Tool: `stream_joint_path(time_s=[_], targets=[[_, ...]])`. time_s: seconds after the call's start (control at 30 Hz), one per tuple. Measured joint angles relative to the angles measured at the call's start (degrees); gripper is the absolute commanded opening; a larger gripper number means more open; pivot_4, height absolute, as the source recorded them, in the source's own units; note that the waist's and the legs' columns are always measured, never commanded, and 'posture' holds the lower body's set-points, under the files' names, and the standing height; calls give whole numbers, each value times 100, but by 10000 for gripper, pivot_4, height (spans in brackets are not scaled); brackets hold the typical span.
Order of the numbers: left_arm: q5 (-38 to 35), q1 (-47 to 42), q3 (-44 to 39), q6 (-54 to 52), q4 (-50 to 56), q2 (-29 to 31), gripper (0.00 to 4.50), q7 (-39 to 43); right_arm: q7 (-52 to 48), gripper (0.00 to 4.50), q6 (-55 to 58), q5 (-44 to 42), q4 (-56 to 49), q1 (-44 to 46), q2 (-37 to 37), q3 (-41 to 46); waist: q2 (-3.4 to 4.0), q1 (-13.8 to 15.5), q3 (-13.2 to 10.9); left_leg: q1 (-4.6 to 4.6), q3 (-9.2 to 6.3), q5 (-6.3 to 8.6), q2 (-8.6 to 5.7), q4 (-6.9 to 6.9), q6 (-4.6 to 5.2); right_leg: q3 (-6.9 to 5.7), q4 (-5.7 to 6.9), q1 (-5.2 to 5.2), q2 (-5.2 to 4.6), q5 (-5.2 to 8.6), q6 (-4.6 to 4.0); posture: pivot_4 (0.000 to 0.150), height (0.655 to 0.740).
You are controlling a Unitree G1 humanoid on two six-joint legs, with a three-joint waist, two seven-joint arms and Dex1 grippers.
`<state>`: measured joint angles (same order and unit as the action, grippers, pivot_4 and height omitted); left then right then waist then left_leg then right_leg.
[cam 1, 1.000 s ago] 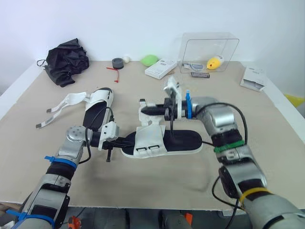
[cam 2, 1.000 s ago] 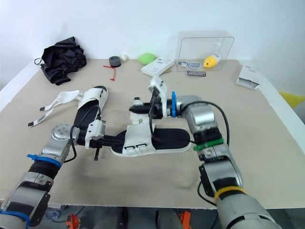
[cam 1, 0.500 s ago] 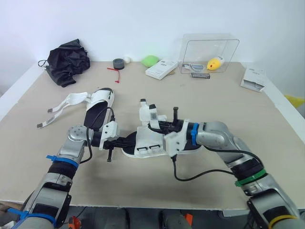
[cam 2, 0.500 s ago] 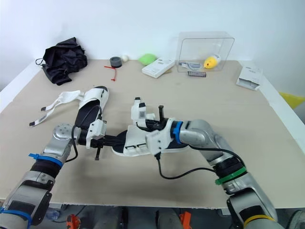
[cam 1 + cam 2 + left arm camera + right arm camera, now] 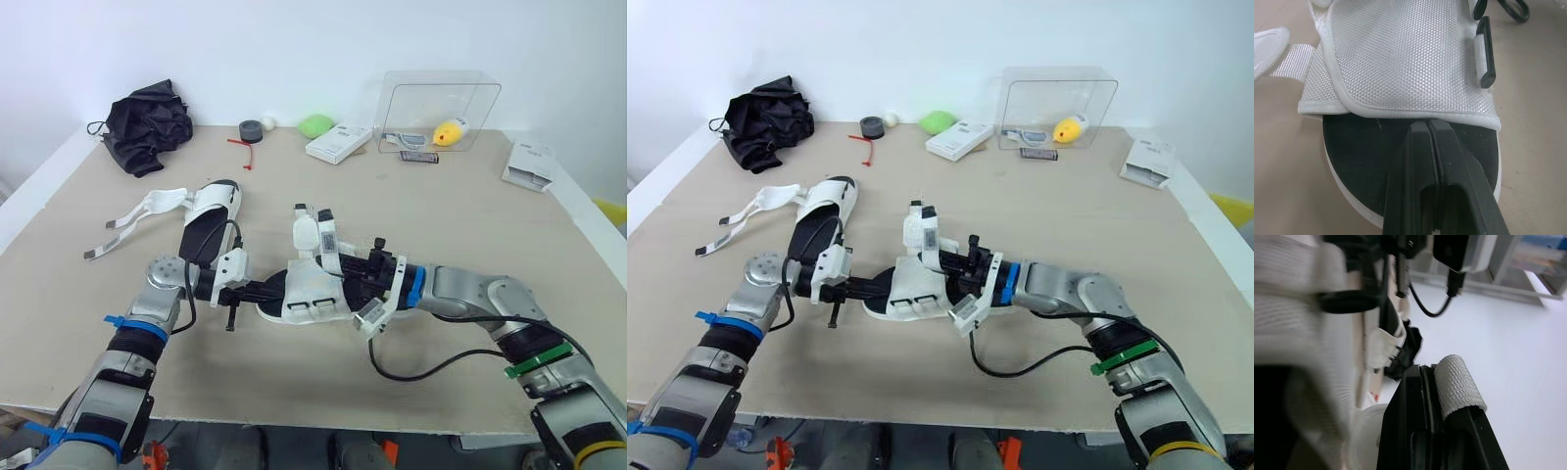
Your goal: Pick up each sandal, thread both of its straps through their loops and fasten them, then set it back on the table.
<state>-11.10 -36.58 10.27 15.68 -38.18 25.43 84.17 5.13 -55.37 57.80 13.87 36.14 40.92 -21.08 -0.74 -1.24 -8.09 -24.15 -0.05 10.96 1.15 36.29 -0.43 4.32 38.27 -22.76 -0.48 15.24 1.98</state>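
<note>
Far off at my ten o'clock lies a black cloth bundle [image 5: 147, 122]. Nearer, at about nine o'clock, the second sandal [image 5: 211, 217] rests on the table [image 5: 460, 220], its loose white ends trailing out toward nine. My left gripper [image 5: 1428, 125] comes in from eight o'clock with its fingers pressed narrow together and no gap between them. They lie over the black insole at the toe end, the tips touching the edge of the white upper. The centre sandal [image 5: 312, 294] sits on the table just in front of me, toe toward nine o'clock and heel toward three. My right gripper [image 5: 1429, 376] reaches in from three o'clock over the heel end, and its fingers are closed on the ribbed white end of a strap [image 5: 1459, 387]. Far out at one o'clock stands a clear box [image 5: 441, 98], with a white carton [image 5: 338, 144] on its nine o'clock side.
</note>
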Motion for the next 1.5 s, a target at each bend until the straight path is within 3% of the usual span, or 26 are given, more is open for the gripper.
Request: stream_joint_path(time_s=[0.03, 0.07, 0.27, 0.37, 0.7, 0.87, 0.97, 1.07, 1.1, 1.17, 1.23, 1.37, 1.5], targets=[[0, -7, 0, 22, -18, -2, 0, 0, 17, 7655, -27, -5, -7, 6, 25, 0, 0, 0, 0, 1, -1, 0, 0, 0, 0, -1, 0, 1, 0, 0, 0, 1500, 7400], [0, -9, 0, 26, -24, -2, 0, 0, 32, 8066, -48, -5, -16, 10, 44, 0, 0, 0, 0, 1, -1, 0, 0, 1, 0, -1, 1, 1, 0, -1, 0, 1500, 7400], [5, -58, 5, 72, -164, -30, 0, 2, 121, 36984, -107, -146, -126, -34, 223, 20, -1, -2, -1, 41, 0, 2, 1, 2, 3, 0, -1, 44, 1, 3, 2, 1500, 7400], [10, -83, 16, 86, -210, -44, 0, 5, 63, 43333, -157, -268, -384, -280, 375, 45, -1, 0, -1, 48, -4, 2, 0, 2, 4, -1, -1, 55, 1, 8, 3, 1500, 7400], [113, -184, 30, 194, -405, -101, 0, 15, -119, 43333, -545, -550, -793, -841, 1173, 321, -2, 1, -2, 91, 4, 5, -13, 2, 9, 17, -3, 97, -8, 48, 20, 1500, 7400], [118, -199, 30, 199, -429, -128, 0, 27, -275, 43333, -610, -841, -376, -606, 1622, 581, -3, 0, -2, 93, 12, 5, -23, 3, 9, 25, -3, 97, -20, 50, 26, 1500, 7400], [119, -215, 30, 205, -454, -145, 0, 60, -662, 43333, -445, -1445, 5, -442, 1835, 749, -6, 0, -4, 94, 14, 11, -32, 3, 19, 27, -5, 103, -33, 52, 29, 1500, 7400], [127, -218, 38, 214, -475, -168, 0, 106, -2267, 43333, 855, -3751, -67, -648, 1937, 768, -16, -7, -9, 121, 8, 33, -33, 5, 56, 30, -11, 145, -43, 40, 21, 1500, 7400], [132, -226, 60, 221, -477, -196, 0, 126, -3128, 43333, 2021, -5096, -597, -1030, 2080, 863, -16, 6, -10, 119, -3, 38, -41, 5, 65, 22, -13, 152, -57, 48, 30, 1500, 7400], [130, -225, 56, 257, -468, -193, 0, 157, -3742, 43333, 2968, -6184, -1084, -1322, 2179, 949, -17, 3, -7, 118, -15, 47, -40, 6, 74, 19, -14, 154, -61, 52, 34, 1500, 7400], [134, -227, 56, 283, -486, -175, 0, 219, -4515, 43333, 5144, -8449, -2474, -1751, 2424, 1145, -1, 1, -3, 115, -28, 57, -42, 7, 82, 18, -15, 152, -66, 56, 39, 1500, 7400], [155, -236, 51, 297, -543, -178, 0, 197, -4514, 43333, 6891, -9884, -3619, -1425, 2430, 1329, 0, 0, -4, 115, -38, 56, -38, 8, 81, 1, -16, 149, -72, 57, 33, 1500, 7400], [186, -270, 61, 309, -573, -224, 0, 179, -4095, 43333, 8701, -9707, -4111, -208, 2169, 937, -2, 11, -4, 111, -31, 55, -33, 11, 80, -17, -20, 135, -93, 89, 29, 1500, 7400]])
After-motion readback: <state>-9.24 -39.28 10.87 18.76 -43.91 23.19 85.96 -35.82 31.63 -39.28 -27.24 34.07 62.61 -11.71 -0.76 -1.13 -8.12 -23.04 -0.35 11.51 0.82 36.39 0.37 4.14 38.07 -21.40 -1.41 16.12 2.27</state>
